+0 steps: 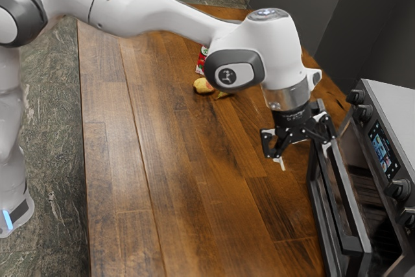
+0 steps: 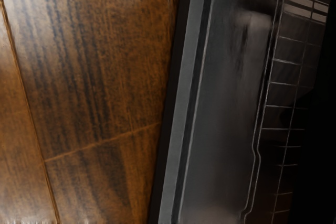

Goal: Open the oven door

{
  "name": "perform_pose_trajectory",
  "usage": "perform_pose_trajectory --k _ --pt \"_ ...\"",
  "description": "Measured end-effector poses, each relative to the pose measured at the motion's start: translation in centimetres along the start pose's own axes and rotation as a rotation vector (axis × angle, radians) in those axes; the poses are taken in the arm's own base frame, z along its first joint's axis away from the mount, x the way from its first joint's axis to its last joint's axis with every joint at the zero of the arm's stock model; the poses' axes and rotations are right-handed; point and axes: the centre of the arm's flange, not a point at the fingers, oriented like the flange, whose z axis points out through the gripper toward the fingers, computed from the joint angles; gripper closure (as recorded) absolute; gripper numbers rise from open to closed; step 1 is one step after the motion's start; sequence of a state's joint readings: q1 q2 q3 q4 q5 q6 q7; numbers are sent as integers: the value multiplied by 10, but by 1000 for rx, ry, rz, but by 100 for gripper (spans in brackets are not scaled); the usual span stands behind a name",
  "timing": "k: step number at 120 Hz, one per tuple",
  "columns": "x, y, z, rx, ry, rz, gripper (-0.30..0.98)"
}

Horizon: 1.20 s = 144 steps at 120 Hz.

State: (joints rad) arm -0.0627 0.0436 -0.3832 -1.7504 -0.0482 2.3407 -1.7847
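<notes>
While your white arm (image 1: 152,11) reaches across the wooden tabletop (image 1: 188,167), its black pincer (image 1: 302,152) points down at the far end of the oven door (image 1: 351,199) in the exterior view. You have the pincer's fingers spread wide, with nothing gripped between them. One finger hangs over the tabletop; the other is at the door's frame, though you cannot tell whether it is touching.

The door stands partly open, tipped out from the oven (image 1: 395,111) at the exterior view's right, with a dark gap between its frame and the oven's front. Round knobs (image 1: 365,113) and a lit display (image 1: 382,150) line the oven's control panel.

From the wrist view, you look down on the door's grey edge beside the wood grain, with the dark inner face next to it and the thin wires of a rack (image 2: 286,84) beyond. Farther back on the tabletop, partly hidden by your arm, a red packet (image 1: 200,63) sits near a yellowish lump of food (image 1: 203,85).
</notes>
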Motion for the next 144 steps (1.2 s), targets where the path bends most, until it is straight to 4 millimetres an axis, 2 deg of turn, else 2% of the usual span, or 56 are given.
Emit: perform_pose_trajectory --k 25,50,63,69,73,81,89,93,96,102,108,113,124,144 --pt "2 -22 -10 4 2 -20 0" --pt "11 -37 -32 -18 3 -62 0" --pt "50 -52 -74 -76 49 -153 0" --pt "57 -63 -99 -115 82 -171 0" --pt "54 -69 -111 -135 98 -169 0" --pt "35 -70 -124 -156 103 -144 0" --pt "9 -38 -165 -182 70 -138 0" --pt "6 -23 -191 -178 61 -164 0" --pt "19 -17 -205 -161 65 -209 0" --pt "79 -12 -232 -105 81 -359 0" --pt "132 -22 -246 -20 105 -497 0" --pt "158 -34 -246 61 132 -579 0" --pt "177 -55 -229 223 187 -677 0" --pt "187 -86 -206 402 260 -795 0"
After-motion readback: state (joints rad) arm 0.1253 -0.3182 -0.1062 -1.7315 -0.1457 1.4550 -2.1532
